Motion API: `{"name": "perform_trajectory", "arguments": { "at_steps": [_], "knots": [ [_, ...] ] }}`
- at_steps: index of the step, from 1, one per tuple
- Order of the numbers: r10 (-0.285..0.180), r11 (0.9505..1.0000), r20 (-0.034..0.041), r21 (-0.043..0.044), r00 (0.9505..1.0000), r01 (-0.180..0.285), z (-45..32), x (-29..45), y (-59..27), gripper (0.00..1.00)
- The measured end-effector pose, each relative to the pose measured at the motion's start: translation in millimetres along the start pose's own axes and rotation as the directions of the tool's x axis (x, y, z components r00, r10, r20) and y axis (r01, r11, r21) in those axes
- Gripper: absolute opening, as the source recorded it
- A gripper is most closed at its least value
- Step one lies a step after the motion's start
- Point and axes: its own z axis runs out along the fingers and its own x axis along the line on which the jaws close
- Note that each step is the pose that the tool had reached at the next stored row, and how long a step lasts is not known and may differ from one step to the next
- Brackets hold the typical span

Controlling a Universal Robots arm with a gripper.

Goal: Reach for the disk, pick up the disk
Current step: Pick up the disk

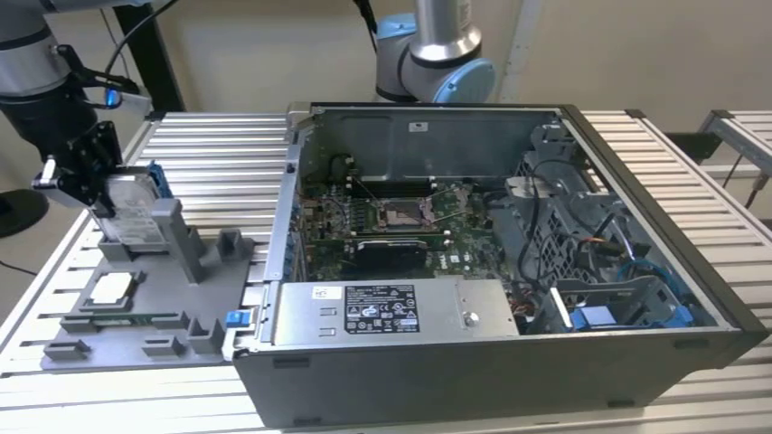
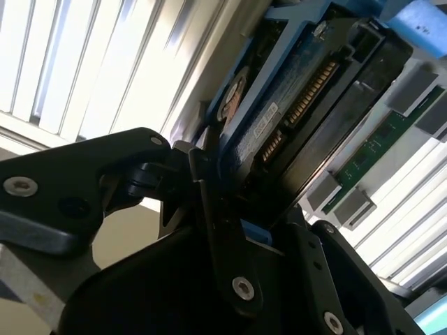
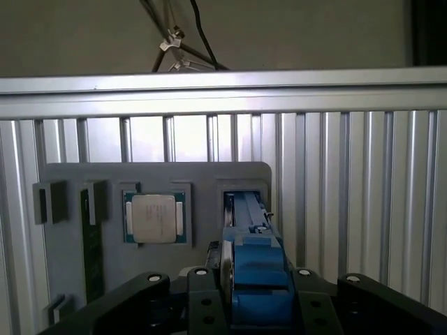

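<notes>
The disk, silver-grey with a white label and a blue bracket, stands on edge in a slot of the grey holder tray at the exterior view's left. My gripper comes down on its upper end, one black finger on each flat side. The first wrist view has the disk's blue edge between the two fingers, reaching down to the tray slot. The second wrist view looks along the disk's circuit-board side, with a finger pressed against it. The gripper is shut on the disk.
The tray also holds a square silver chip and a green memory stick. An open computer case with a blue bay stands to the exterior view's right. Another arm's base rises behind it. Slatted metal table lies underneath.
</notes>
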Motion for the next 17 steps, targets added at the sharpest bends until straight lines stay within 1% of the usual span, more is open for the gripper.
{"name": "perform_trajectory", "arguments": {
  "at_steps": [4, 17],
  "knots": [
    [0.000, 1.0000, 0.0000, 0.0000, 1.0000, 0.000, -8.7, 0.0, -0.1, 0.00],
    [0.000, 1.0000, 0.0000, 0.0001, 1.0000, 0.000, -31.5, -0.1, -0.5, 0.00]
  ]
}}
